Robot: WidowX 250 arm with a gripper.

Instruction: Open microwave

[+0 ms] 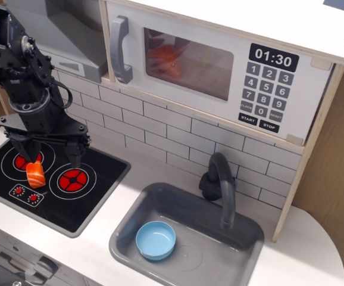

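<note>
The white toy microwave (219,77) sits at the top of the play kitchen, its door shut. Its grey vertical bar handle (119,50) is on the left edge of the door. The tinted window (187,63) shows something orange inside. The clock display (273,58) reads 01:30 above a grey keypad (266,90). My black gripper (53,159) hangs over the stove, well below and left of the handle, with its fingers spread wide. An orange salmon-like piece (36,173) lies on the stove just under the left finger (28,150).
A grey slanted range hood (71,36) is above the arm, left of the microwave. The black stove top (94,196) has red burners. A grey sink (130,223) holds a blue bowl (156,239). A dark faucet (221,185) stands behind the sink.
</note>
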